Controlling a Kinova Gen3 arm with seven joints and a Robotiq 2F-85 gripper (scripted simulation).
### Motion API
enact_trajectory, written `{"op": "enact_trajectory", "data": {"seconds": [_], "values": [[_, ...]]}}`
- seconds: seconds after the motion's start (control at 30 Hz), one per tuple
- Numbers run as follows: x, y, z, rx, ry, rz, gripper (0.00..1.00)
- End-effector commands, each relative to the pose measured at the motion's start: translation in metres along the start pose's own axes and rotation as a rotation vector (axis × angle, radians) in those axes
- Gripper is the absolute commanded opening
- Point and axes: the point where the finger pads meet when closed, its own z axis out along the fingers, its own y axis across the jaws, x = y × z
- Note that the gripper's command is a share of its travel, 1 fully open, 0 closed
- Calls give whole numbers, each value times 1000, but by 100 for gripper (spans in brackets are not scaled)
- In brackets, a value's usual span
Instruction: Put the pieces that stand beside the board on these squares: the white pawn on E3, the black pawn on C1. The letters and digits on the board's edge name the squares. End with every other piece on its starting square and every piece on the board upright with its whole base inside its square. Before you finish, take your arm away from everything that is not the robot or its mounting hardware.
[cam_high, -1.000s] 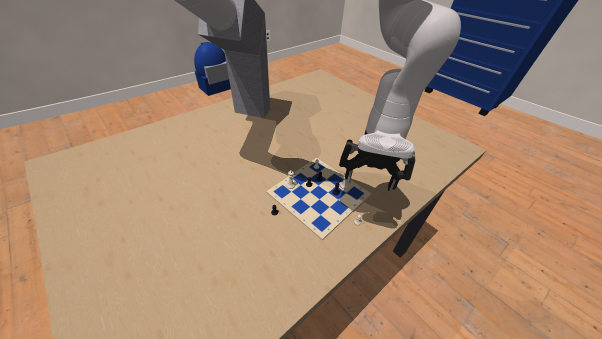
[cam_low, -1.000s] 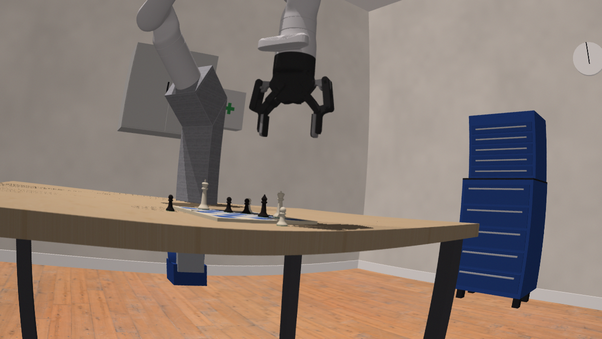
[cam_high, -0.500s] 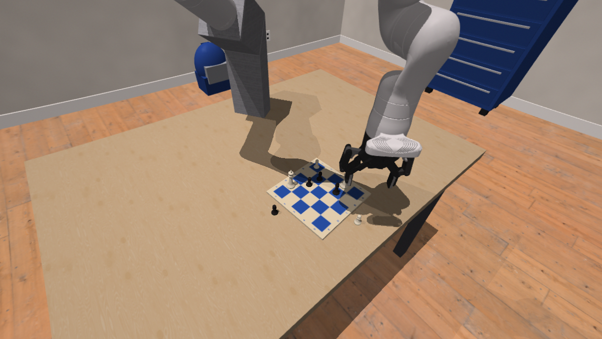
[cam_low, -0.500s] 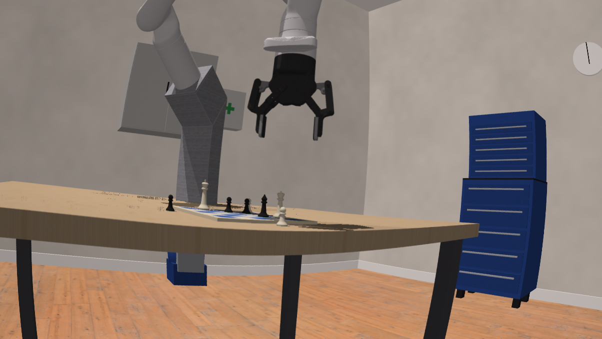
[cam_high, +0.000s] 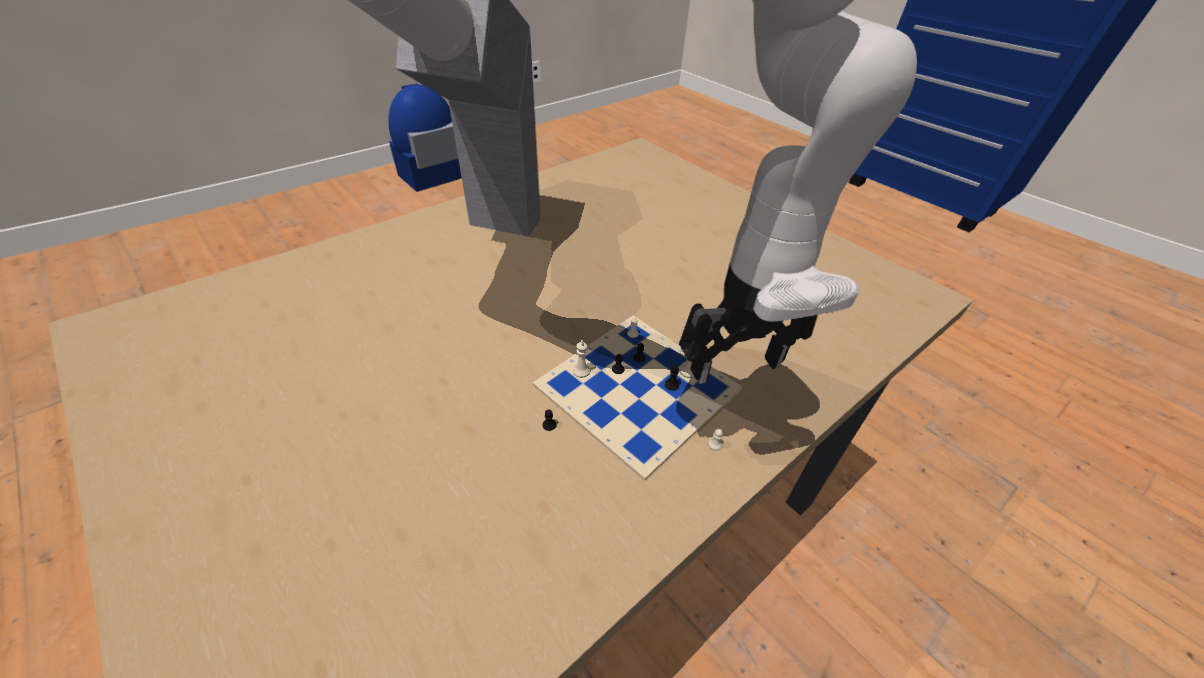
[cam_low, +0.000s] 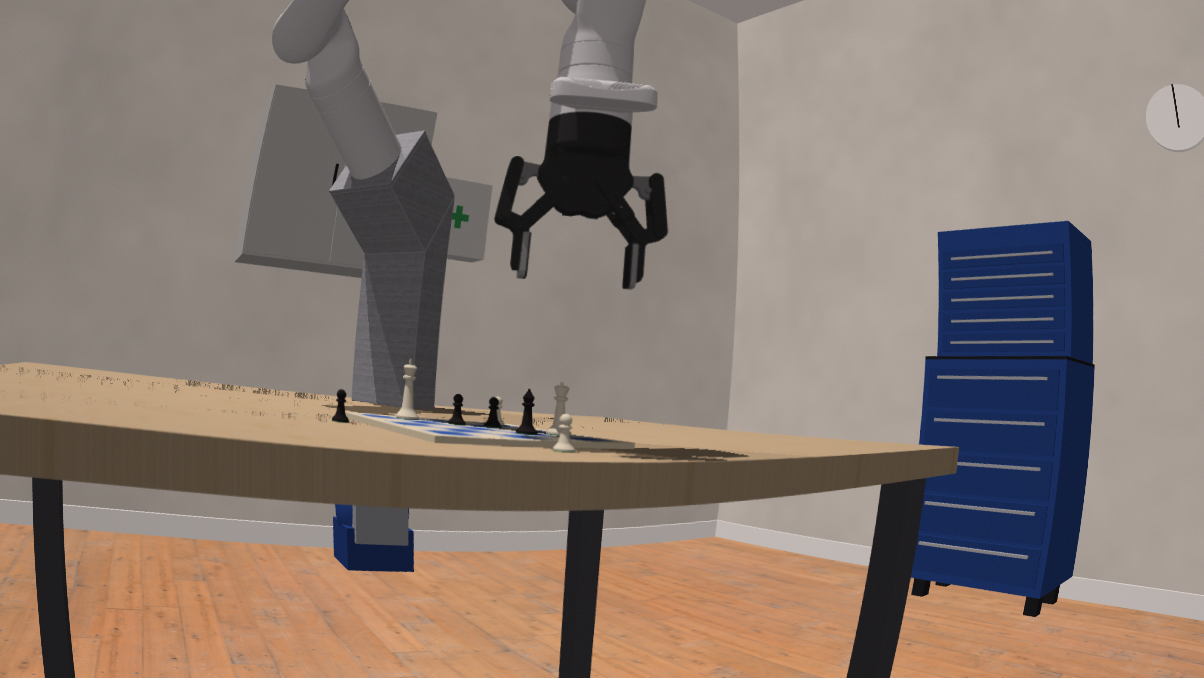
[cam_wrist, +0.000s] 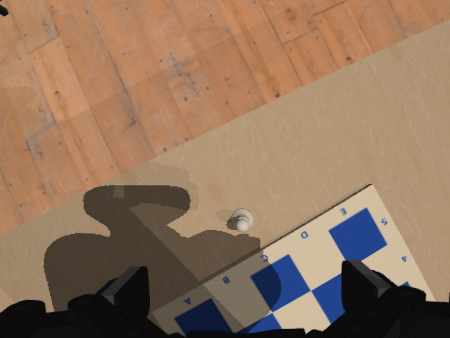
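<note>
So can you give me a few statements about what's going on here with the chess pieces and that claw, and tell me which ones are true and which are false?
1. The gripper is open and holds nothing. True.
2. The white pawn already stands on a board square. False: it stands on the table, just off the board.
3. The black pawn stands on the table beside the board. True.
4. The gripper rests on the table top. False: in the exterior view it hangs well above the pieces.
5. The white pawn lies tipped on its side. False: it stands upright.
</note>
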Motion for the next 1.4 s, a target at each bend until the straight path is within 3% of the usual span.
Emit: {"op": "enact_trajectory", "data": {"seconds": [0.0, 0.13, 0.63, 0.7, 1.2, 1.37], "values": [[0, 2, 3, -3, -6, -54, 100], [0, 2, 4, -3, -6, -118, 100], [-1, 2, 12, -3, -10, -652, 100], [-1, 2, 12, -3, -10, -652, 100], [-2, 2, 20, 0, -10, -1226, 100], [-1, 2, 22, 1, -10, -1338, 100]]}}
